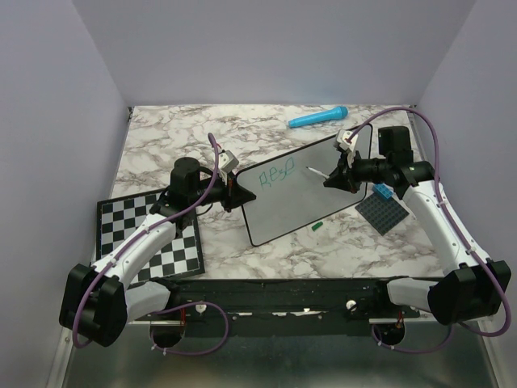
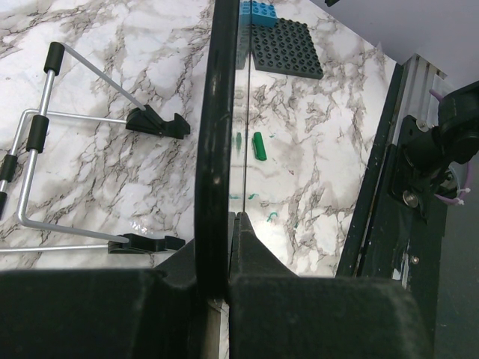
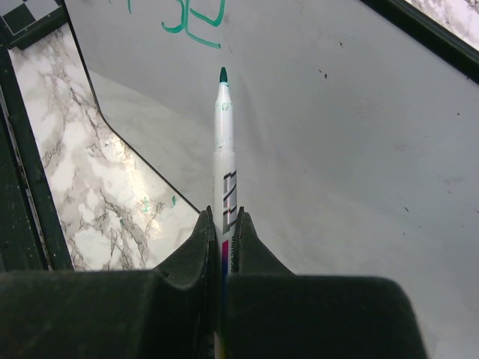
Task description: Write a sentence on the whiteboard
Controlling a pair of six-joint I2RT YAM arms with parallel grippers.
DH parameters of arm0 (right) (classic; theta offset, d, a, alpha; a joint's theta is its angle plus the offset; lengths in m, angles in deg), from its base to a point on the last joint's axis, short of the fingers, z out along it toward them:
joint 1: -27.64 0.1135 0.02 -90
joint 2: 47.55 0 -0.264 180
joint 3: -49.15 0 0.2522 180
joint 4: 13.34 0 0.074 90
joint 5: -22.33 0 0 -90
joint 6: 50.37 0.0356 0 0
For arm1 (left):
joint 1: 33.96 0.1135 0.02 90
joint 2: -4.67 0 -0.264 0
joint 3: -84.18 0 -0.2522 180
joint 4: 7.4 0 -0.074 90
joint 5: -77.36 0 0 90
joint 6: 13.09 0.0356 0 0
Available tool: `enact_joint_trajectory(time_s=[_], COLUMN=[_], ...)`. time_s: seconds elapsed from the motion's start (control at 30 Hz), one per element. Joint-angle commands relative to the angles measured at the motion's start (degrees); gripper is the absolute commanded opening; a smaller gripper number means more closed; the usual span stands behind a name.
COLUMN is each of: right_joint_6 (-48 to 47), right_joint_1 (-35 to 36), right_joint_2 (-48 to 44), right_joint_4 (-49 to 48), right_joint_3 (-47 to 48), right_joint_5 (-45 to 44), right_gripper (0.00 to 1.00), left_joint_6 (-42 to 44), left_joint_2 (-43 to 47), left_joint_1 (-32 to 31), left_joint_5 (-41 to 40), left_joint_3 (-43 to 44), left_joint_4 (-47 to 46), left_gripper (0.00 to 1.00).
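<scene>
Whiteboard (image 1: 300,206) edge pinched in the left tool (image 2: 224,224), apparently to steady it; right tool (image 3: 223,221) clamps a green marker (image 3: 223,134), tip ahead, near the sentence (image 1: 273,174).

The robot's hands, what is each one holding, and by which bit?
The left gripper pinches the whiteboard by the black rim of its left edge. The right gripper holds the green marker by its barrel.

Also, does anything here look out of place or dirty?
Yes. Small green ink marks stain the marble table beside the lower edge of the whiteboard, near the loose green marker cap. Ink belongs on the board, not the tabletop.
</scene>
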Motion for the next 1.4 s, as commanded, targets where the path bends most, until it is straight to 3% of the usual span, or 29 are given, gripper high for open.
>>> enact_joint_trajectory(time_s=[0.0, 0.8, 1.37], right_joint_6=[0.36, -1.39, 5.55], right_joint_1=[-0.51, -1.21, -1.30], right_joint_2=[-0.03, -1.61, 1.38], right_joint_4=[0.15, -1.17, -6.79], right_joint_3=[-0.37, -1.33, -0.98], right_joint_5=[1.65, -4.24, -3.72], right_gripper=[0.01, 0.01, 0.01], left_joint_6=[6.44, 6.35, 6.27], left_joint_2=[-1.12, -0.86, -1.12], left_joint_1=[-0.22, -0.48, -0.57], left_joint_5=[-6.96, -7.05, -6.96], left_joint_3=[-1.25, -1.25, -1.16], left_joint_4=[9.71, 9.79, 9.88], left_gripper=[0.00, 0.00, 0.00])
